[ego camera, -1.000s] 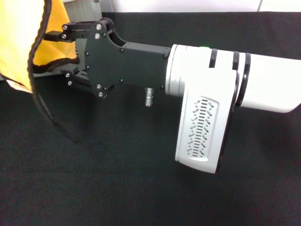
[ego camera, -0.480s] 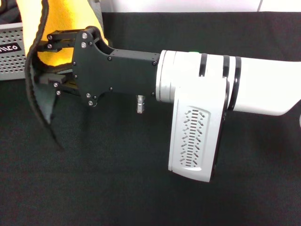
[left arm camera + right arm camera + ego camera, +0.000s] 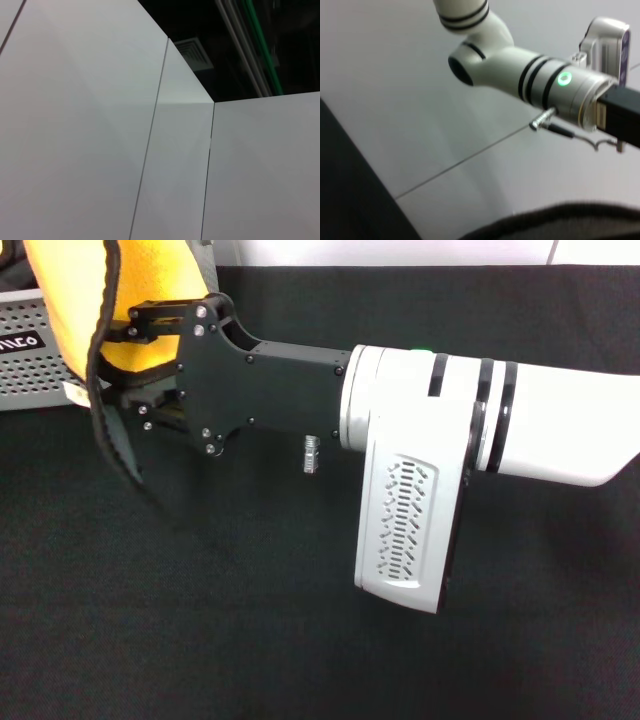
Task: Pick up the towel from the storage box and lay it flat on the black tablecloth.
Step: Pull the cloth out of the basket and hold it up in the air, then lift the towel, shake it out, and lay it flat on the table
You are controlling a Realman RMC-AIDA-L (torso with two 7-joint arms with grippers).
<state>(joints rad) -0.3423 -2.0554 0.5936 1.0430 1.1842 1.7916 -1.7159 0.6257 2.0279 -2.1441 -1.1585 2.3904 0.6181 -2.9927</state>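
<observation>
The black tablecloth (image 3: 300,640) fills nearly the whole head view, wide and bare in front of the robot, so plenty of open room is offered for spreading a cloth. Across it the right arm (image 3: 520,420) is stretched from the right side toward the far left corner, held level and well above the cloth, probably so that the hanging towel can be gripped.

The storage box (image 3: 30,360) is seen at the far left edge, on the tablecloth, with only part of its perforated wall and label showing. The towel (image 3: 110,300) is out of the box and is hung in the air just in front of it, orange-yellow side toward the camera, its black edging trailing down below the arm. It is folded on itself, not flat.

The right gripper (image 3: 135,355) is part open around the towel, with cloth between the upper and lower fingers. The coming grasp looks to be near an edge, which would let the rest drape freely.

The left gripper is only partly shown, in the right wrist view; its wrist camera is pointed at white wall panels (image 3: 100,125), and the left arm (image 3: 530,75) is seen from the right wrist.
</observation>
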